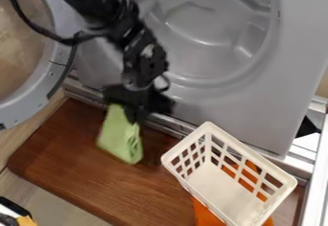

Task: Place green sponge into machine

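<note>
Green sponge [120,136]: it hangs below the gripper [136,106], its upper end up against the fingers and its wider end pointing down, over the wooden board.
Gripper: pinching the sponge by its upper end, just in front of the machine's lower edge.
Arm [137,48]: slants down to the gripper from the upper left, passing in front of the machine.
Machine [291,43]: a grey front behind the gripper, spreading up and to the right of it.
Round opening [205,26]: above and to the right of the gripper, its hollow facing out; the lower rim stands between the sponge and the inside.
Door [26,107]: swung open to the left of the gripper, beside the opening rather than over it.
Cable [32,24]: black, looping from the top left to the arm, across part of the door.
Metal rail [169,124]: runs along the machine's foot, beside the gripper.
Basket [251,154]: white, with slotted sides, below and to the right of the gripper, apart from the sponge.
Orange thing [204,213]: partly under the basket.
Wooden board [70,158]: reddish brown, below the gripper.
</note>
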You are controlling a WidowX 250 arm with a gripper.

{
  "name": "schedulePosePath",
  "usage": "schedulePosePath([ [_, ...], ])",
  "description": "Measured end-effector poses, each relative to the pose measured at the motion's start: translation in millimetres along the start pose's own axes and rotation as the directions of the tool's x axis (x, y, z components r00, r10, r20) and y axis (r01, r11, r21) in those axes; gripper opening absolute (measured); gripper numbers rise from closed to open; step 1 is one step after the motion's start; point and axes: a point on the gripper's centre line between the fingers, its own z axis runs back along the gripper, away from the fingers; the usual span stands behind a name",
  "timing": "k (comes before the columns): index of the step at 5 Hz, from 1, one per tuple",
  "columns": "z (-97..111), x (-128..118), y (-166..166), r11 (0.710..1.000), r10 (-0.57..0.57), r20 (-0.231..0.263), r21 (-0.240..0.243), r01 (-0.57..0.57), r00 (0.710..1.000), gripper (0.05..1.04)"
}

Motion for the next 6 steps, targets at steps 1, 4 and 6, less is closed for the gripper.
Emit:
schedulePosePath([
  [1,35.1,13.0,-21.8,0.997,-0.076,0.113,0.008,0.075,0.991,0.079],
  [4,62.8,76.9,-43.1,0.990,-0.124,0.243,-0.036,0.137,0.962,0.079],
  [6,32.7,98.3,-35.7,0.992,-0.065,0.196,-0.092,0.084,0.979,0.099],
])
